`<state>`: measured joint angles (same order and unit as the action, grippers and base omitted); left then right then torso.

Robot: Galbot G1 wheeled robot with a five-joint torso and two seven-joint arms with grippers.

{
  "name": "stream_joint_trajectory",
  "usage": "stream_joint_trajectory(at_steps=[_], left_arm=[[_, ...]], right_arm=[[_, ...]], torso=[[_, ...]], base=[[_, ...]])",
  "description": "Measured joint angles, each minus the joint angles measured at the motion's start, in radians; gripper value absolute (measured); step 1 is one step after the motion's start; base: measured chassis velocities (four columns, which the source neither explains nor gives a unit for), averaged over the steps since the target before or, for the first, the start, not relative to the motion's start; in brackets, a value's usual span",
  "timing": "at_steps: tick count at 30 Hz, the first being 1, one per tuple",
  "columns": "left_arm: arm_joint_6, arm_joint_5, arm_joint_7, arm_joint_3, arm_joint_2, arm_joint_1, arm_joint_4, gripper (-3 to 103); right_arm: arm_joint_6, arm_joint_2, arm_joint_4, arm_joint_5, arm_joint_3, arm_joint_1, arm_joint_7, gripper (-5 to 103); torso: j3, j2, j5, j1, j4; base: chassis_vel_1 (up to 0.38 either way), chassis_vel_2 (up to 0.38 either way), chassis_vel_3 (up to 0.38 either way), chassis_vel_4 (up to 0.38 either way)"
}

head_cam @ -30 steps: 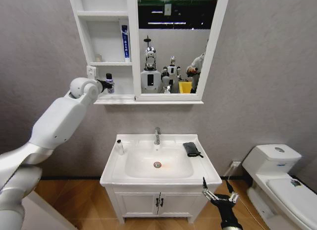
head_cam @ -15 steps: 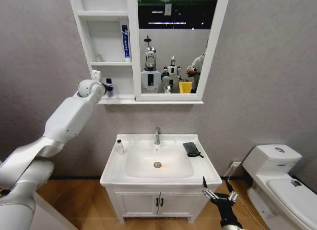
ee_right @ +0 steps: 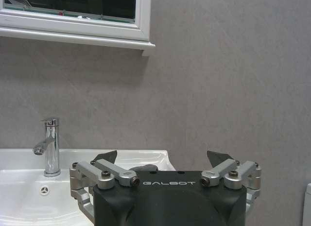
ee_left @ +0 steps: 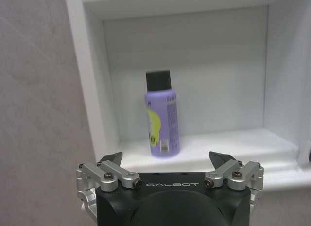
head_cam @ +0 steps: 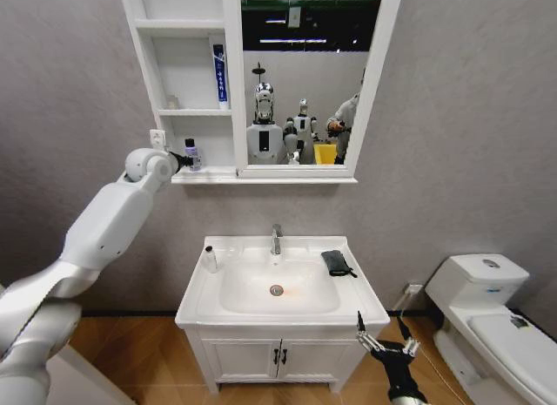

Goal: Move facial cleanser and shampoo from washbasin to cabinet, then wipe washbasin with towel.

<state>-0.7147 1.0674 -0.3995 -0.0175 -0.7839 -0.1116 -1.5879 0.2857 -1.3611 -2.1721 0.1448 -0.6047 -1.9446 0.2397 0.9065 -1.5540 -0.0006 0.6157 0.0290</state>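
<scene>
Hovering just off the cabinet, our left gripper is spread wide with nothing in it, purple bottle upright on the cabinet's lowest shelf. Our right gripper waits spread by the washbasin's right front corner; towel right of the tap.

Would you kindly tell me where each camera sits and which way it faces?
Head view: high, looking forward and down at the cabinet, washbasin and both arms.
Left wrist view: behind the open left gripper, facing the purple bottle on the bottom shelf.
Right wrist view: behind the open right gripper, low by the washbasin's front corner, facing the tap and wall.
Shared: head and left wrist views both show the purple bottle.
</scene>
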Motion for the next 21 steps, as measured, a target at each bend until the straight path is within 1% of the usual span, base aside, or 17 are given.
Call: stream_joint_trajectory(at_steps=[1, 2, 4, 5, 6, 8, 9, 10, 11, 12, 13, 14, 16, 17, 19, 20, 21], left_arm=[[0.015, 0.011, 0.009, 0.026, 0.042, -0.068, -0.073, 99], [0.015, 0.011, 0.009, 0.026, 0.042, -0.068, -0.073, 99], [0.064, -0.024, 0.043, 0.074, 0.123, -0.220, -0.226, 100], [0.064, -0.024, 0.043, 0.074, 0.123, -0.220, -0.226, 100], [0.084, -0.049, 0.054, 0.092, 0.145, -0.284, -0.274, 100], [0.163, -0.103, 0.065, 0.135, 0.178, -0.461, -0.353, 100], [0.163, -0.103, 0.065, 0.135, 0.178, -0.461, -0.353, 100], [0.212, -0.140, 0.070, 0.155, 0.185, -0.539, -0.374, 100], [0.212, -0.140, 0.070, 0.155, 0.185, -0.539, -0.374, 100], [0.287, -0.196, 0.078, 0.176, 0.182, -0.643, -0.386, 100], [0.287, -0.196, 0.078, 0.176, 0.182, -0.643, -0.386, 100], [0.365, -0.268, 0.079, 0.194, 0.152, -0.770, -0.384, 100], [0.450, -0.350, 0.077, 0.189, 0.094, -0.878, -0.347, 100], [0.450, -0.350, 0.077, 0.189, 0.094, -0.878, -0.347, 100], [0.503, -0.431, 0.083, 0.170, 0.026, -0.933, -0.290, 100], [0.503, -0.431, 0.083, 0.170, 0.026, -0.933, -0.290, 100], [0.521, -0.472, 0.090, 0.161, -0.008, -0.945, -0.255, 100]], right_arm=[[0.000, 0.002, -0.001, 0.000, -0.002, 0.000, 0.001, 100], [0.000, 0.002, -0.001, 0.000, -0.002, 0.000, 0.001, 100], [0.000, 0.004, -0.003, 0.001, -0.004, 0.001, 0.004, 100], [0.000, 0.004, -0.003, 0.001, -0.004, 0.001, 0.004, 100], [0.000, 0.004, -0.003, 0.001, -0.005, 0.003, 0.005, 100], [0.000, 0.002, -0.004, -0.001, -0.005, 0.003, 0.006, 100], [0.000, 0.002, -0.004, -0.001, -0.005, 0.003, 0.006, 100], [0.001, -0.001, -0.006, -0.002, -0.005, 0.001, 0.006, 100], [0.001, -0.001, -0.006, -0.002, -0.005, 0.001, 0.006, 100], [0.004, -0.003, -0.007, -0.003, -0.006, -0.001, 0.006, 100], [0.004, -0.003, -0.007, -0.003, -0.006, -0.001, 0.006, 100], [0.008, -0.004, -0.007, -0.004, -0.009, -0.005, 0.007, 100], [0.010, -0.004, -0.004, -0.005, -0.010, -0.005, 0.010, 100], [0.010, -0.004, -0.004, -0.005, -0.010, -0.005, 0.010, 100], [0.014, 0.000, 0.003, -0.004, -0.012, -0.003, 0.011, 100], [0.014, 0.000, 0.003, -0.004, -0.012, -0.003, 0.011, 100], [0.017, 0.003, 0.008, -0.002, -0.015, -0.002, 0.012, 100]], torso=[[0.000, 0.000, -0.0001, 0.000, -0.0006], [0.000, 0.000, -0.0001, 0.000, -0.0006], [0.000, 0.000, 0.0004, 0.000, -0.0005], [0.000, 0.000, 0.0004, 0.000, -0.0005], [0.000, 0.000, 0.0008, 0.000, -0.0005], [0.000, 0.000, 0.0000, 0.000, 0.0000], [0.000, 0.000, 0.0000, 0.000, 0.0000], [0.000, 0.000, 0.0005, 0.000, 0.0003], [0.000, 0.000, 0.0005, 0.000, 0.0003], [0.000, 0.000, 0.0009, 0.000, 0.0002], [0.000, 0.000, 0.0009, 0.000, 0.0002], [0.000, 0.000, 0.0003, 0.000, 0.0001], [0.000, 0.000, 0.0005, 0.000, -0.0003], [0.000, 0.000, 0.0005, 0.000, -0.0003], [0.000, 0.000, 0.0006, 0.000, -0.0001], [0.000, 0.000, 0.0006, 0.000, -0.0001], [0.000, 0.000, 0.0006, 0.000, 0.0001]], base=[[0.000, 0.000, 0.000, 0.000], [0.000, 0.000, 0.000, 0.000], [0.000, 0.000, 0.000, 0.000], [0.000, 0.000, 0.000, 0.000], [0.000, 0.000, 0.000, 0.000], [0.000, 0.000, 0.000, 0.000], [0.000, 0.000, 0.000, 0.000], [0.000, 0.000, 0.000, 0.000], [0.000, 0.000, 0.000, 0.000], [0.000, 0.000, 0.000, 0.000], [0.000, 0.000, 0.000, 0.000], [0.000, 0.000, 0.000, 0.000], [0.000, 0.000, 0.000, 0.000], [0.000, 0.000, 0.000, 0.000], [0.000, 0.000, 0.000, 0.000], [0.000, 0.000, 0.000, 0.000], [0.000, 0.000, 0.000, 0.000]])
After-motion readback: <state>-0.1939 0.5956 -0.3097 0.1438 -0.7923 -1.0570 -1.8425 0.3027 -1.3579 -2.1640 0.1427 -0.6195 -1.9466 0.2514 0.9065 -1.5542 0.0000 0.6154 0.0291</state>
